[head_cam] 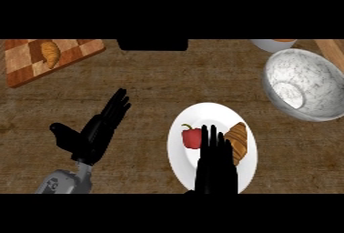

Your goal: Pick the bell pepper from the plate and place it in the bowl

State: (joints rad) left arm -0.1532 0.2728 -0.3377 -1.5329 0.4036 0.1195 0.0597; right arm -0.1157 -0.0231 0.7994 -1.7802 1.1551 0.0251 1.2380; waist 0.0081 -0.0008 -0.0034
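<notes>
Wooden counter holds a plate with bell pepper and croissant under the straight-fingered right robot hand.

A kitchen, by its contents: a wood-grain bench carries a white plate with a croissant and red bell pepper, a speckled bowl far right, and a checkered cutting board (another croissant on it) far left.
</notes>
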